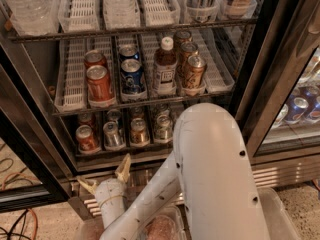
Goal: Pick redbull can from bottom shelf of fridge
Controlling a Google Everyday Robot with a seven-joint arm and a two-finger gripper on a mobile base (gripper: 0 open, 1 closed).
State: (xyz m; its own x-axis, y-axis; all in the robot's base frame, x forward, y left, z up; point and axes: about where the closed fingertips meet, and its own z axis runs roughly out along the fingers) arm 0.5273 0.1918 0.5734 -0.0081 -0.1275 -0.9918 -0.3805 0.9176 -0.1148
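Observation:
The fridge point(35, 149) stands open with its black frame and racks of drinks. On the bottom shelf point(125, 155) the front row holds an orange-red can, the silver-grey redbull can point(112, 133), a gold can and another silver can. My gripper point(104, 172) is open and empty. It is below and in front of the bottom shelf's edge, just under the redbull can's lane and apart from it. My white arm point(210, 174) hides the right end of the bottom shelf.
The rack above holds bigger cans point(100, 84) and a brown bottle point(164, 66). The ribbed steel base panel point(280, 174) runs below. A second glass-door cooler with blue cans point(300, 106) stands at the right. Cables point(20, 219) lie on the floor at the left.

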